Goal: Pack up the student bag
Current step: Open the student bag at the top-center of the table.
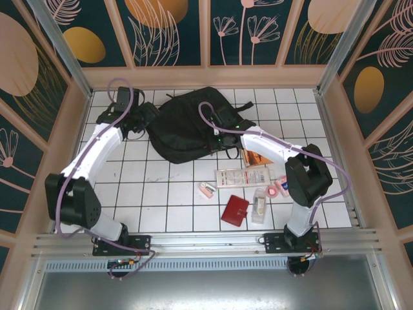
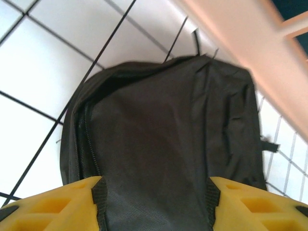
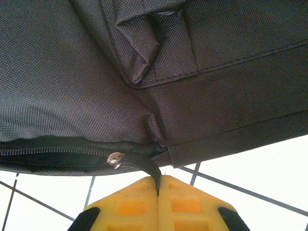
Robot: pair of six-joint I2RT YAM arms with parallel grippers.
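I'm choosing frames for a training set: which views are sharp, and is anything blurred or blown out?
Top external: evenly lit and sharp, no glare on the student bag. Left wrist: the bag's far edge is soft and smeared, tiles bright. Right wrist: crisp weave and zipper pull in the shut right claw, white tiles washed out.

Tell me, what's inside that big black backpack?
The backpack hides its contents: black fabric covers them, though the visible zipper stretch looks open. The right claw pinches its pull strap.
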